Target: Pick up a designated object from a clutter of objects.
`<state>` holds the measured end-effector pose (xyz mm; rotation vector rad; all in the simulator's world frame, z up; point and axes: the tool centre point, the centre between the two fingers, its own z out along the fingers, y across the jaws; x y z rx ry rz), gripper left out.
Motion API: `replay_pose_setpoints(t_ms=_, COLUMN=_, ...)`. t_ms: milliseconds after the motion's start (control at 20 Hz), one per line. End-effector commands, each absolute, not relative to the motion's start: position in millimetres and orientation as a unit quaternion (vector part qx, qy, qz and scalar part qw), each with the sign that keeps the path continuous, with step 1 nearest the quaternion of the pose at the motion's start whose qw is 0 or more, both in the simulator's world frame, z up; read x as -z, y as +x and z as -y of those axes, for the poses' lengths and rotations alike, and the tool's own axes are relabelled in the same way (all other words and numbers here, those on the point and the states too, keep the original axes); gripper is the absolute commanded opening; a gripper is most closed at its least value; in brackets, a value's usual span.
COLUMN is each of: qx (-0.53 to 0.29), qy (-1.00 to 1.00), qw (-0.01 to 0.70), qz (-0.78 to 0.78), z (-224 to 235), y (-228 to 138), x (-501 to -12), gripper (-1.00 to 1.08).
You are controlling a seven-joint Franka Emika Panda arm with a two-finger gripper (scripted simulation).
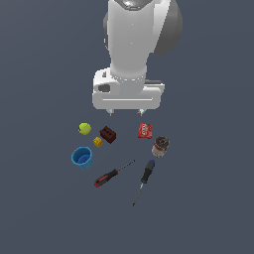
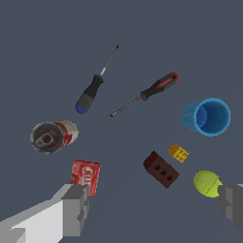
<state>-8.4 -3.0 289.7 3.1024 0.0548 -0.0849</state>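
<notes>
Item: small red-and-white tin can with dull metal top point(image 1: 160, 146), upright, ungrasped, just past the flat red packet point(image 1: 145, 130) from the gripper point(image 1: 127, 112). Gripper: jaws spread, empty, hovering apart, apparently surveying before approach.

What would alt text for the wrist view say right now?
Open end effector hangs above scattered items on a grey surface: a red-and-white tin can standing upright, flat red packet, dark red brick, yellow cube, yellow-green ball, blue cup, two screwdrivers.
</notes>
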Motion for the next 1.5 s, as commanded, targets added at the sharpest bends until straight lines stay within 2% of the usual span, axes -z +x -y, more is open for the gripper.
replay_pose_setpoints(t_ms=0, qx=0.027, qy=0.999, qw=0.019, qz=-0.018, z=3, y=-8, x=-290, gripper=1.00)
replay_pose_setpoints(t_ms=800, qx=0.011, qy=0.999, qw=0.031, qz=-0.022, z=3, y=1, x=-293, gripper=1.00)
replay_pose_setpoints(t_ms=1150, qx=0.009, qy=0.997, qw=0.030, qz=-0.069, z=-27, y=7, x=-262, gripper=1.00)
replay_pose_setpoints(t_ms=1450, qx=0.006, qy=0.990, qw=0.024, qz=-0.140, z=-73, y=9, x=-214, gripper=1.00)
